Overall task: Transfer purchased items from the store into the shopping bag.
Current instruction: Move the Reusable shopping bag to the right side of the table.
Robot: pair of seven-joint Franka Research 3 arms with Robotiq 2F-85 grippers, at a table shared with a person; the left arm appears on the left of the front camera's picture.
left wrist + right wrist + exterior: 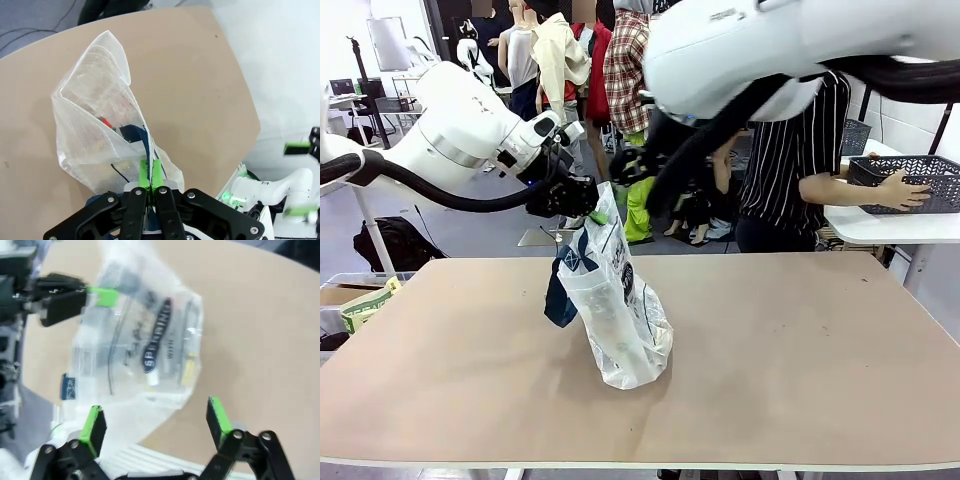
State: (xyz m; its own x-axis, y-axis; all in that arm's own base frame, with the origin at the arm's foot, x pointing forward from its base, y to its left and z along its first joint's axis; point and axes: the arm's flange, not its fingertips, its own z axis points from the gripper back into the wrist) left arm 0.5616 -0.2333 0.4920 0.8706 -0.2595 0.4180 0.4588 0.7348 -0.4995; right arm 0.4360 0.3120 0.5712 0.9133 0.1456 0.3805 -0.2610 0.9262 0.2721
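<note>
The desk (800, 350) carries just the bag (620, 320), which stands left of centre with its base spread on the board and its top drawn up into a peak, so its long axis runs roughly upright, leaning a little to the left. It stands that way because the left gripper (149, 176) has its green pads pressed together on the bag's rim, next to a navy strap; the pinch holds the thin plastic up and probably keeps the mouth from collapsing. The basket (910, 183) is off the desk, on a white side table at the far right, with the person's hand (900, 190) resting on it, seemingly set aside. The right gripper (157, 425) hangs above the bag with its jaws spread wide and nothing between them, apparently free for another drop or to back away. Through the plastic, in the right wrist view, a thin white stick (156, 374) and a yellow piece (189, 371) lie low in the bag, their long sides running about along the bag's length; a small red piece shows inside the bag in the left wrist view.
</note>
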